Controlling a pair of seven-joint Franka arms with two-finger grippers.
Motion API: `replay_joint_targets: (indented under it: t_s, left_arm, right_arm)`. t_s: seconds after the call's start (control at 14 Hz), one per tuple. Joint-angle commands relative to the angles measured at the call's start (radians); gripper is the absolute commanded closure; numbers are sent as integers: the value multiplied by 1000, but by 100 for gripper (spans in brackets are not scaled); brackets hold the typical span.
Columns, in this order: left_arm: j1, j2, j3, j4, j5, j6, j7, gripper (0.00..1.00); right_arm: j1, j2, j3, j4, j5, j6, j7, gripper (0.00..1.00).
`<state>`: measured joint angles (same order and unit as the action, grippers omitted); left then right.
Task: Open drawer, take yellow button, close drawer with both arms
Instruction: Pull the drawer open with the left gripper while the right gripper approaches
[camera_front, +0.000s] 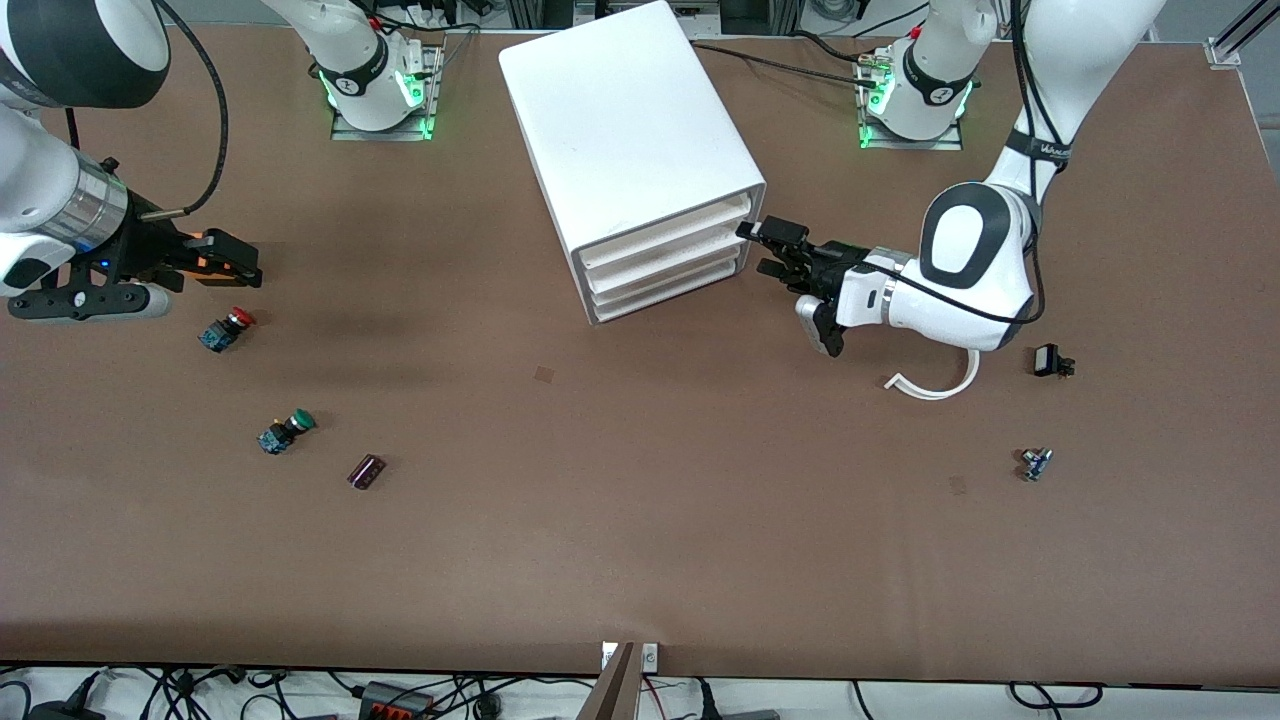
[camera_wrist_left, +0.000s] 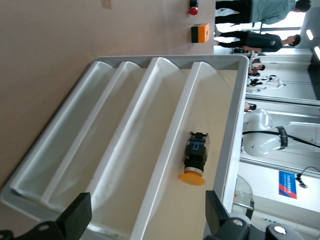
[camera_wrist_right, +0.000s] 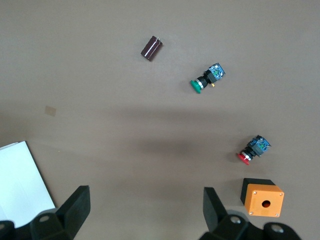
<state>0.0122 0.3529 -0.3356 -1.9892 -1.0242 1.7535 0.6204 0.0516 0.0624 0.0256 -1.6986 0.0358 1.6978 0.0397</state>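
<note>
The white cabinet (camera_front: 630, 130) stands at the middle of the table. The uppermost drawer (camera_front: 665, 233) sits about level with the two below it. In the left wrist view the orange-capped button (camera_wrist_left: 195, 160) lies inside the uppermost drawer (camera_wrist_left: 220, 125), seen over its front lip. My left gripper (camera_front: 765, 250) is open and empty, just in front of the drawer fronts at the cabinet's corner; its fingers (camera_wrist_left: 75, 215) straddle the top drawers. My right gripper (camera_front: 245, 262) is open and empty, over the table at the right arm's end; it also shows in the right wrist view (camera_wrist_right: 145, 210).
Below the right gripper sit an orange box (camera_wrist_right: 263, 197) and a red-capped button (camera_front: 227, 328). A green-capped button (camera_front: 286, 431) and a dark cylinder (camera_front: 366, 471) lie nearer the camera. A white curved strip (camera_front: 935, 385), a black part (camera_front: 1050, 360) and a small blue part (camera_front: 1036, 463) lie under the left arm.
</note>
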Motion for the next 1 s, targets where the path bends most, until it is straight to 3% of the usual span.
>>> replay_joint_targets:
  t_s: [0.0,0.14,0.5,0.64,0.93]
  left_arm:
    - [0,-8,-23,-49,-53,37,44,0]
    - [-14,-6,-29,-66,-85,37,70,2]
    - [-66,20,-31,-74,-120,61,111,14]
    - [-77,23,-31,-74,-120,66,134,29]
    - [-74,31,-30,-85,-120,61,180,70]
  right_arm:
    - [33,0,-1,4,45,3,83,0]
    - [56,20,-1,17,107,16,191,0]
    - [169,48,-1,63,105,19,499,0]
    - [212,66,-3,83,108,19,630,0]
    - [286,99,-3,126,111,29,863,0]
